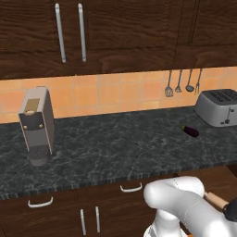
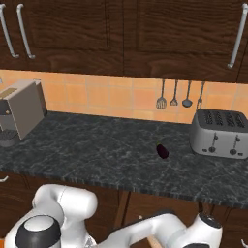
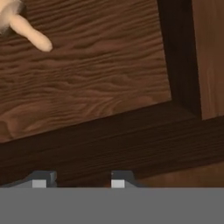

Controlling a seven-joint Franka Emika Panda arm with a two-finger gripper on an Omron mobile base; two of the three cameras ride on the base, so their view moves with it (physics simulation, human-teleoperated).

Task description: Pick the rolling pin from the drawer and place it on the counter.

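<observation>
The end effector [image 3: 78, 180] looks down into an open drawer [image 3: 96, 83]. Its two small grey fingertips [image 3: 40, 180] stand apart at the bottom of the hand view with nothing between them, so it is open and empty. Under it lies the drawer's wood-grain floor, with a dark front wall running diagonally across and a side wall at the right.

The rolling pin [image 3: 27, 29] lies inside the drawer, at the far upper-left corner of the hand view. Its narrow pale handle end shows there, well apart from the fingertips.

The arm reaches low, below the table's front edge. In the left base view its white elbow bulges at the lower right, and beside it a tan length of the rolling pin [image 1: 215, 200] shows, its far end hidden at a dark part at the frame edge. In the right base view the arm bends from the lower left across the bottom toward a dark wrist joint at the lower right.

The base views also show the table [image 1: 115, 148], a dark veined slab. On it stand a coffee machine [image 1: 37, 125] at the left and a toaster [image 2: 218, 131] at the right, with a small eggplant [image 2: 162, 151] between them, nearer the toaster. Utensils [image 2: 179, 97] hang on the orange tiled wall [image 1: 111, 95].
</observation>
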